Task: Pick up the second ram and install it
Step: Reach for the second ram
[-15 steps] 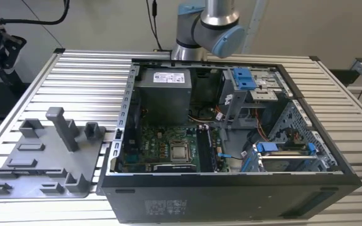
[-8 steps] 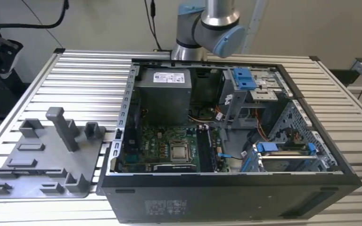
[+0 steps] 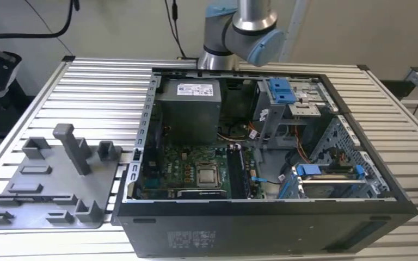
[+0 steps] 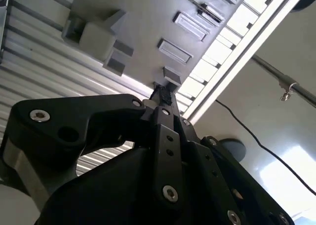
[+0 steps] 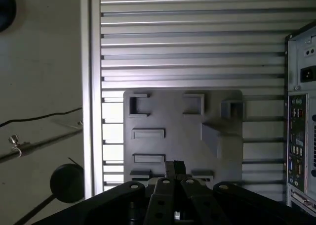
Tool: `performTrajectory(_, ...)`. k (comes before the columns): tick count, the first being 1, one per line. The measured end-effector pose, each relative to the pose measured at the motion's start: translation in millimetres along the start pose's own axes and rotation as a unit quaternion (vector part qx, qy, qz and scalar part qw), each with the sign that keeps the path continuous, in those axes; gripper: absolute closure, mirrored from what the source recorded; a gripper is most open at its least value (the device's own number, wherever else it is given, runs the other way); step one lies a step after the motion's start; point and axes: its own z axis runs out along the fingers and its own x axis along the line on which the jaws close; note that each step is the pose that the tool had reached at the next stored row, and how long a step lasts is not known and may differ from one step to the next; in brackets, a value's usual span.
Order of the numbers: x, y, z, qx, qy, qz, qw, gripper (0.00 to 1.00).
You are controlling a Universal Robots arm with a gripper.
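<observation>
Here, gripper [image 5: 174, 166], fingers closed together, over grey holder tray [image 5: 177, 117]; misaligned descent could strike its posts [image 5: 217, 135].

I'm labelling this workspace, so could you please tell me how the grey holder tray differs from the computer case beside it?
The holder tray is light grey, the computer case black. The tray is a low plate with upright posts, the case a deep open box showing a motherboard. The tray's footprint is smaller than the case's. Both lie on the slatted table.
</observation>
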Motion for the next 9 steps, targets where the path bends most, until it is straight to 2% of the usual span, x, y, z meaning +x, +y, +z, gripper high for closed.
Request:
performTrajectory(5, -0.7, -8.9, 0.1, 0.0000, 0.0000, 0.000, 1.0000, 0.89)
performTrajectory(9, -2.1, -18.8, 0.2, 0.0000, 0.0000, 0.000, 1.0000, 0.89)
